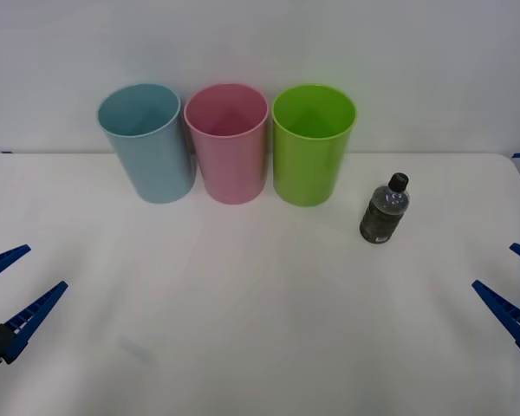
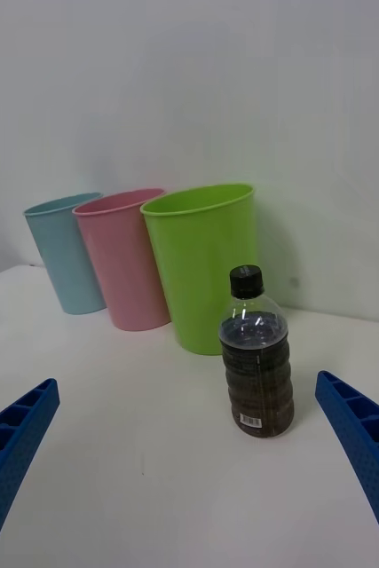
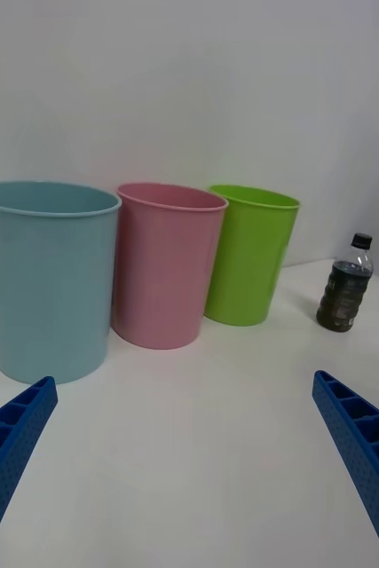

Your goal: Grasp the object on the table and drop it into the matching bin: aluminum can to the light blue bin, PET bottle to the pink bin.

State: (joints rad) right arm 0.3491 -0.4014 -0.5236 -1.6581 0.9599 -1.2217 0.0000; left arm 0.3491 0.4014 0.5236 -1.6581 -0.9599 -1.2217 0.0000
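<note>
A small PET bottle (image 1: 384, 210) with a black cap and dark body stands upright on the white table (image 1: 260, 347), right of the lime green bin. The right wrist view has the bottle (image 2: 256, 355) straight ahead, the left wrist view has it (image 3: 344, 286) farther off. The pink bin (image 1: 227, 141) stands in the back row, with the light blue bin (image 1: 147, 141) on its left. My right gripper (image 1: 513, 286) is open at the table's right edge, well short of the bottle. My left gripper (image 1: 16, 284) is open at the left edge, holding nothing.
A lime green bin (image 1: 313, 143) stands right of the pink one, closest to the bottle. The three bins touch or nearly touch in a row near the table's back edge, with a plain wall behind. White tabletop stretches between the grippers.
</note>
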